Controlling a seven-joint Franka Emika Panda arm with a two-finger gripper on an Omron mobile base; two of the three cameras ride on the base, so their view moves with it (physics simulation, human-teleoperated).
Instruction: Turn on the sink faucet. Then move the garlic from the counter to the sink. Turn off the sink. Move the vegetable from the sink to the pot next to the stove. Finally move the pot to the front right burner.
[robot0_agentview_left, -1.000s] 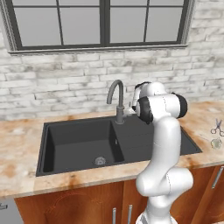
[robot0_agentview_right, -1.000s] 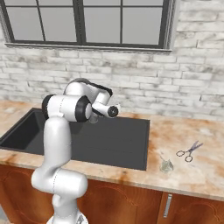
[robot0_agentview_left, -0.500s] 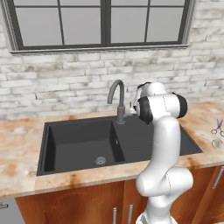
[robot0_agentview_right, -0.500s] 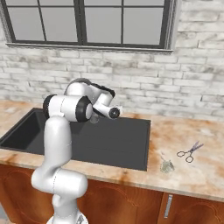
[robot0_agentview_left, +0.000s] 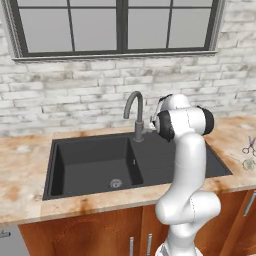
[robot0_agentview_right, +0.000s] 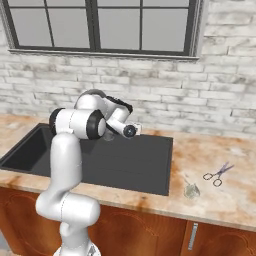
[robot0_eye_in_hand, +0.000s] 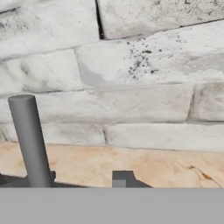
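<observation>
Hardly moved over the last second: arm (robot0_agentview_left: 187, 165) in nearly the same pose by the tap, wrist a touch lower in right base view.

Left to right in left base view:
- Black sink (robot0_agentview_left: 90, 155) sunk in beige bench (robot0_agentview_left: 25, 175), round drain (robot0_agentview_left: 115, 183) on basin floor, flat drainboard at its 3 o'clock.
- Sink faucet (robot0_agentview_left: 136, 112) upright at the 12 o'clock rim, between basin and drainboard, spout arched toward 9 o'clock.
- Hand just at 3 o'clock of the tap stem, mostly behind the white forearm.
- Garlic (robot0_agentview_left: 248, 164) on the bench at 3 o'clock of the drainboard, well apart from arm, not in the sink.
- Scissors (robot0_agentview_left: 249, 145) at 12 o'clock of the garlic, near but apart.

Right base view: garlic (robot0_agentview_right: 191, 190) just off the sink's (robot0_agentview_right: 145, 165) right edge, scissors (robot0_agentview_right: 216, 175) at its 2 o'clock.

Hand view: grey tap lever (robot0_eye_in_hand: 29, 140) upright at 8 o'clock, brick wall (robot0_eye_in_hand: 131, 65) behind. Pincer (robot0_eye_in_hand: 87, 180) low at 6 o'clock, one dark fingertip (robot0_eye_in_hand: 122, 178) clear. Cannot tell whether jaws apart or together; nothing seen clamped.
</observation>
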